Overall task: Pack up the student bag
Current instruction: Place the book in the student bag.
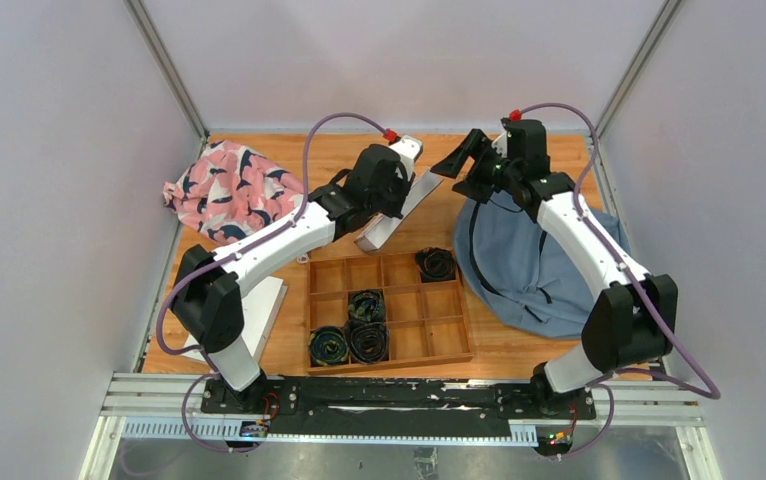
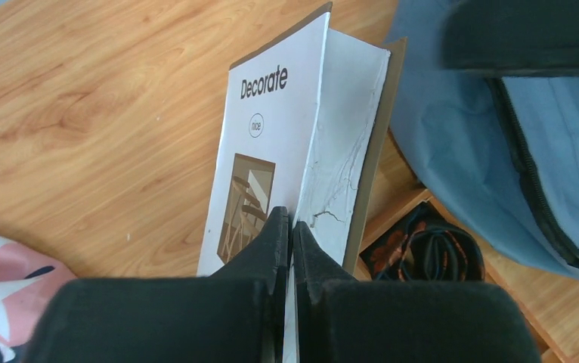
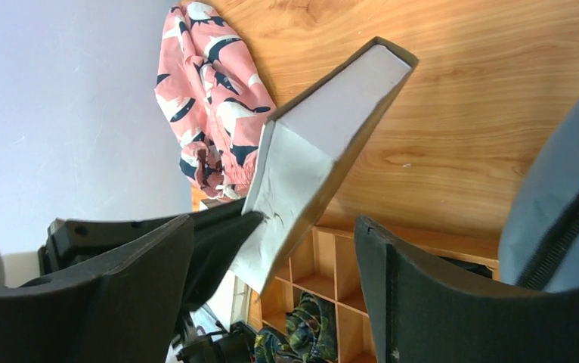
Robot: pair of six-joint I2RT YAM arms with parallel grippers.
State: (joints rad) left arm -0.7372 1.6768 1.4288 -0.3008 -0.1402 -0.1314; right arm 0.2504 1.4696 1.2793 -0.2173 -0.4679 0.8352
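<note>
My left claw (image 2: 290,227), nearest the lens, is clenched on a booklet (image 2: 271,128). My right claw (image 1: 467,155) is spread wide, gripping nothing. The bag (image 1: 529,270) slumps on the table (image 1: 289,150) at the right of the top view. It looks soft and floppy, best pinched at the zipper rim. Its long axis runs upper left to lower right, with the mouth seemingly at upper left.

A fixed camera above and behind the arms looks down on the whole table (image 1: 439,215), taking in the pink cloth (image 1: 227,190) at left and the student bag (image 1: 539,270) at right. The left wrist camera sits close over the left gripper (image 2: 290,219), facing down along a booklet (image 2: 271,136); the right wrist camera, tipped on its side beside the bag, faces the left wall. All three views share the booklet, cloth, bag and wooden tray (image 1: 429,335).
</note>
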